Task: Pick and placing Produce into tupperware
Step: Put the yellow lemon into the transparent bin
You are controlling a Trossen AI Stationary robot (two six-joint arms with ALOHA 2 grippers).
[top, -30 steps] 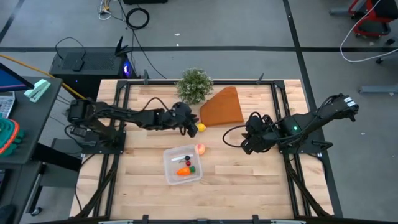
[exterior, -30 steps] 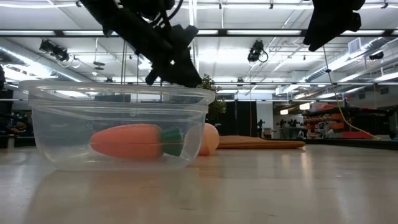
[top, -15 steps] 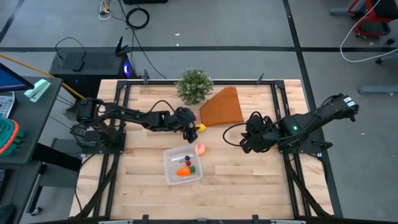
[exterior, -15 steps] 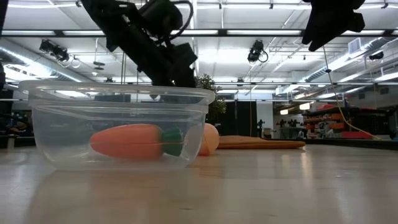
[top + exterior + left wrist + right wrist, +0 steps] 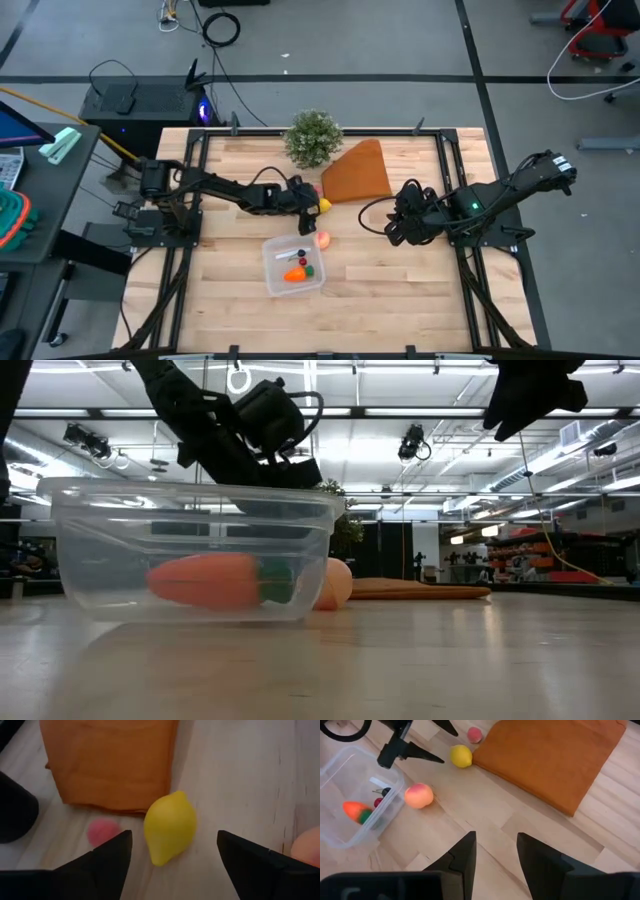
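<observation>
The yellow lemon [image 5: 170, 827] lies on the table beside the orange-brown wedge [image 5: 357, 172], with a small pink ball [image 5: 102, 831] next to it. My left gripper [image 5: 311, 209] is open and low, one finger on either side of the lemon and just short of it. The peach-pink ball [image 5: 322, 240] rests against the clear tupperware's [image 5: 268, 266] far right corner. In the tupperware lie the orange carrot [image 5: 295, 275] and small red and dark bits. My right gripper [image 5: 393, 228] hovers open to the right, with nothing between its fingers.
A bushy green plant [image 5: 313, 136] stands at the table's far edge, left of the wedge. Black frame rails [image 5: 195, 215] run along both sides of the table. Bare wood lies near the front edge and between the peach-pink ball and my right gripper.
My left gripper has come down toward the table, tipped nearer to level and closed in on the lemon, and its fingers have spread wider apart. The lemon and the peach-pink ball have stayed where they were.
</observation>
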